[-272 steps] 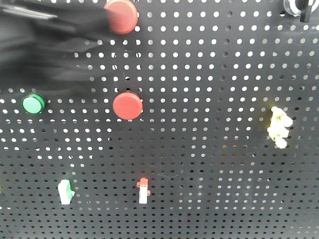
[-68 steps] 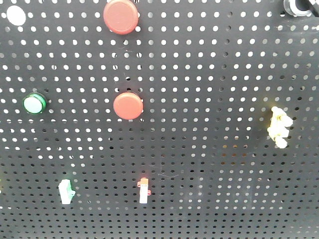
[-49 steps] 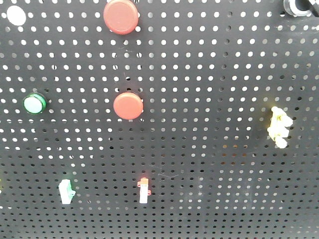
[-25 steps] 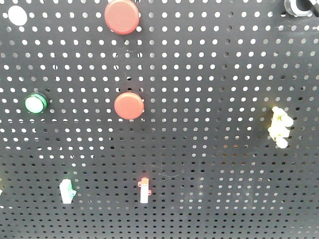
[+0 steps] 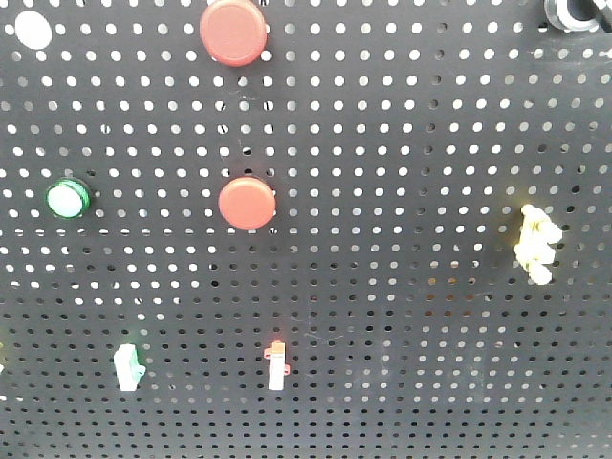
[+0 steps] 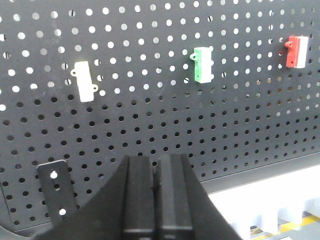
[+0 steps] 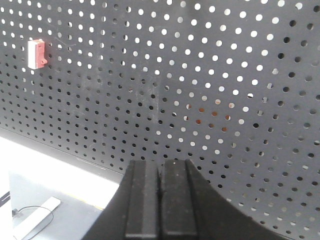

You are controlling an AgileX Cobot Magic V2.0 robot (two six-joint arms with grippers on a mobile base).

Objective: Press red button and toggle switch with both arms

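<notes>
pegboard (image 5: 402, 143): green button (image 5: 68, 199) at left, 2 red buttons (image 5: 247, 203) centre-left, red toggle switch (image 5: 276, 363) low | left pincer (image 6: 156, 175): fingers pressed together, holding nothing, below the switches | right pincer (image 7: 160, 172): fingers together, empty, away from the board

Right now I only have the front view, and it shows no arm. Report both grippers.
Observer: The left gripper is shut, short of the pegboard, below the green switch.
Operator: Give me the right one.
Observer: The right gripper is shut too, touching nothing; the red switch sits up to its left.
Operator: Say what lies left of green.
Observer: A white switch, about level with it.
</notes>
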